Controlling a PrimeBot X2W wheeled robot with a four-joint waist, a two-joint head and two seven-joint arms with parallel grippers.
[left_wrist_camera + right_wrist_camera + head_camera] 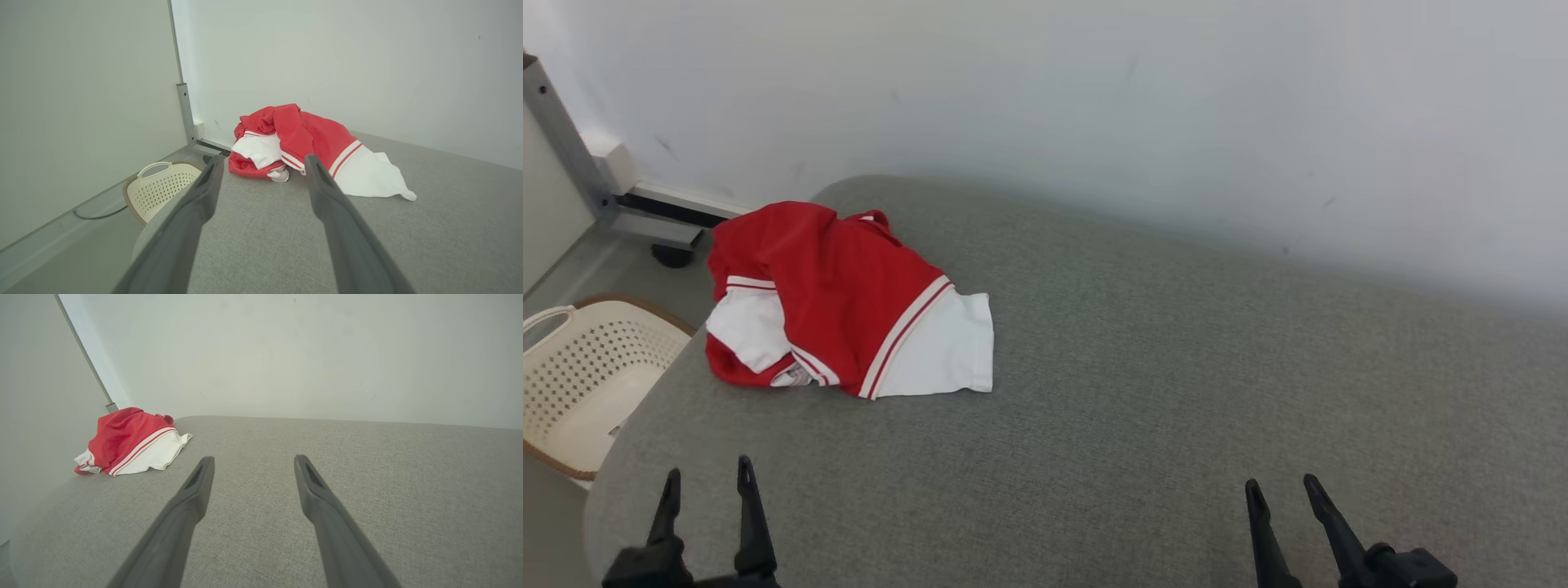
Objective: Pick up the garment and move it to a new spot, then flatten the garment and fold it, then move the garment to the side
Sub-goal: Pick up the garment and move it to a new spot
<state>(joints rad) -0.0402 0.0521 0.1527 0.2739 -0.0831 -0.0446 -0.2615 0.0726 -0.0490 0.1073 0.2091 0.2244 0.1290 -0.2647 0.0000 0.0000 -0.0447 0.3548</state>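
Pickup stage, judged not yet begun: nothing gripped. Found red-and-white jersey [841,302] crumpled near far left corner of grey fabric worktop [1176,392], one white sleeve spread toward middle. Saw left tool [708,467] and right tool [1282,482] at near edge, both spread wide and empty, well apart from jersey. Likely needed next: reach forward with left tool, nearer of the two, pinch a raised fold, lift clear. Counted: one jersey, two tools, one cream perforated laundry basket [556,384] on floor beside worktop's left end.

Crumpled garment [841,302] on grey surface [1176,392]
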